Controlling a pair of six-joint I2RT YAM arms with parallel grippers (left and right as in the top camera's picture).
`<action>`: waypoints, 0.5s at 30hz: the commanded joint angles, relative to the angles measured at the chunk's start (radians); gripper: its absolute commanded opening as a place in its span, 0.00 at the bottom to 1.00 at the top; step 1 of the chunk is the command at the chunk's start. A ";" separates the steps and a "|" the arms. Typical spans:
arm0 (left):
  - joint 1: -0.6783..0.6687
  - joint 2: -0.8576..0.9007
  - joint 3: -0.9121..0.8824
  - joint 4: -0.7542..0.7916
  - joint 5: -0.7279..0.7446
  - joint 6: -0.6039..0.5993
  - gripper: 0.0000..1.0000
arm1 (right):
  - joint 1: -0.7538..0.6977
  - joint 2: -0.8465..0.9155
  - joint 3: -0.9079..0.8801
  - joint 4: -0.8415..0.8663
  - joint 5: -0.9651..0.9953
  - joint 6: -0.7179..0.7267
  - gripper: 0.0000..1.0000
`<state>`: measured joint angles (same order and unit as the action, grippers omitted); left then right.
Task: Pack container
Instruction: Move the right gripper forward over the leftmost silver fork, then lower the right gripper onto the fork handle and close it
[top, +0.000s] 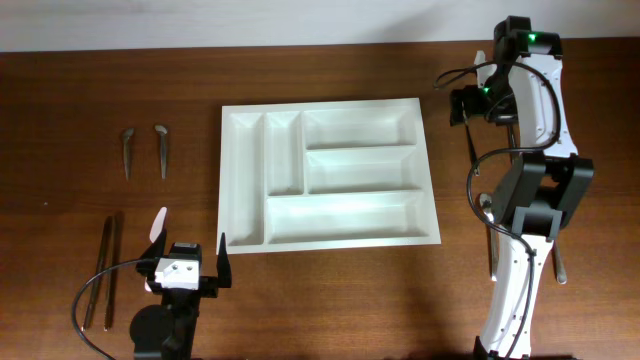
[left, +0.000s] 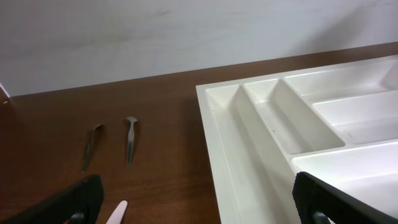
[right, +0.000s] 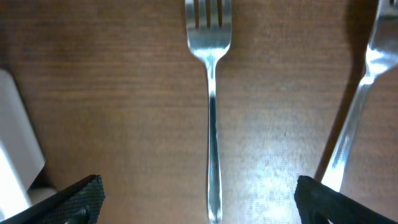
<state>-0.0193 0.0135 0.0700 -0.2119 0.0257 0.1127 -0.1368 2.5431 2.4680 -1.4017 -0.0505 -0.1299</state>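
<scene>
Container (top: 360, 147), a big white cutlery tray, lies flat in the middle of the brown wooden surface (top: 330, 300). Its 2 narrow compartments are on its left side and its 3 long ones lie to the right of them.

The left claw (top: 190, 248) sits at the near edge of the surface, just left of the tray's near left corner. Its 2 fingers are spread wide and grip nothing. A small white plastic piece (top: 157, 225) lies just left of this claw. Further left, 2 long thin metal utensils (top: 105, 270) lie side by side, running near to far. Toward the far side, 2 short metal utensils lie apart from each other and well left of the tray, one (top: 128, 150) left of the other (top: 161, 148).

The right claw (right: 199, 186) is at the far right of the surface, beyond the tray's far right corner, and points down at the wood. Its fingers stand wide apart, one at each lower corner of the right wrist view, and hold nothing. Below and between them lies a metal fork (right: 211, 124), straight, with its tines toward the top of that view. I cannot tell how high the claw is above it. A second metal utensil (right: 357, 106) lies tilted to the right of the fork, apart from it. A white shape shows at the left edge of that view, and I cannot tell what it is.
</scene>
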 joint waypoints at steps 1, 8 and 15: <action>0.005 -0.007 -0.007 0.003 0.004 0.016 0.99 | 0.000 0.032 0.012 0.011 0.005 0.001 0.99; 0.005 -0.007 -0.007 0.004 0.004 0.016 0.99 | 0.012 0.048 0.012 0.050 0.022 -0.080 0.99; 0.005 -0.007 -0.007 0.003 0.004 0.016 0.99 | 0.012 0.057 0.011 0.079 0.036 -0.072 0.99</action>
<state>-0.0193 0.0139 0.0700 -0.2119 0.0257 0.1127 -0.1329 2.5767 2.4680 -1.3273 -0.0341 -0.1902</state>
